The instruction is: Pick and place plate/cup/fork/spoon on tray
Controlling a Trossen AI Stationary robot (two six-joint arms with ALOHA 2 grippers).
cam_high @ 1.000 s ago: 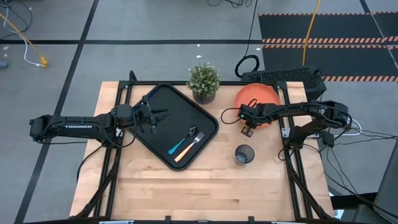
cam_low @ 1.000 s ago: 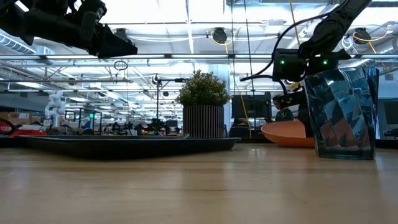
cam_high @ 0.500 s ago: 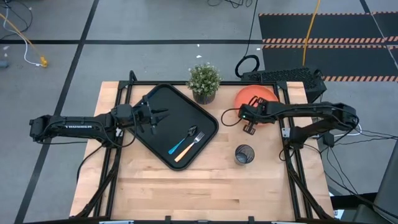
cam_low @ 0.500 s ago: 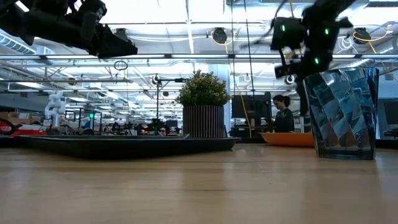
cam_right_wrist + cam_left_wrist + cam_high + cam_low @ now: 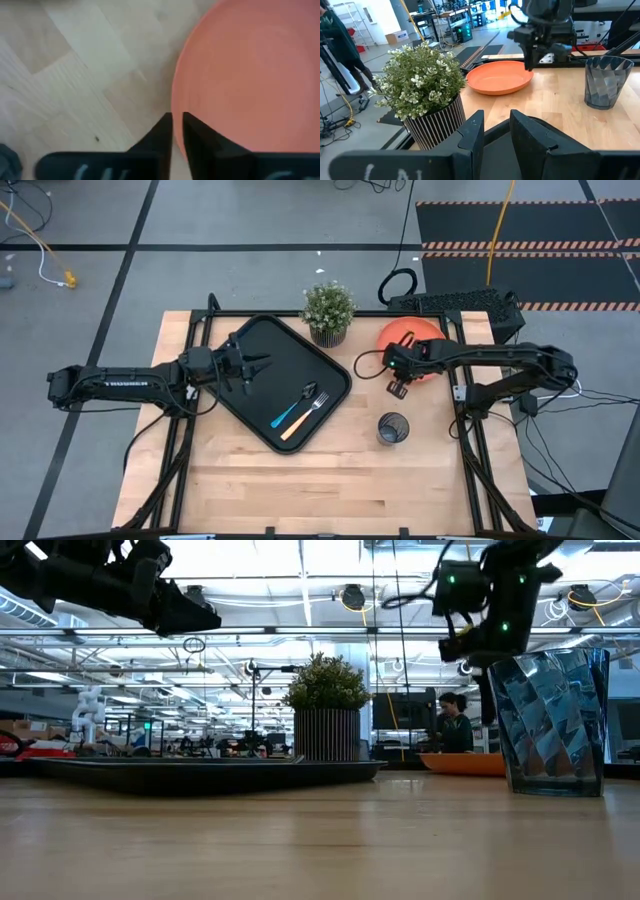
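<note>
The orange plate (image 5: 412, 332) lies flat on the table at the far right; it also shows in the right wrist view (image 5: 250, 75). My right gripper (image 5: 398, 386) is shut and empty, pointing down above the plate's left rim (image 5: 176, 112), and is raised clear of it in the low view (image 5: 478, 658). The grey cup (image 5: 393, 427) stands upright nearer the front. The blue-handled spoon (image 5: 290, 412) and the orange-handled fork (image 5: 308, 416) lie side by side on the black tray (image 5: 290, 365). My left gripper (image 5: 252, 366) hovers open over the tray's far left part.
A potted green plant (image 5: 328, 310) stands between the tray and the plate at the far edge. Bare wood lies along the table's near half. A person shows in the room beyond the table (image 5: 455, 720).
My right gripper has gone up, away from the plate. The plate, whose near side stood tilted up a second ago, now lies flat on the table.
</note>
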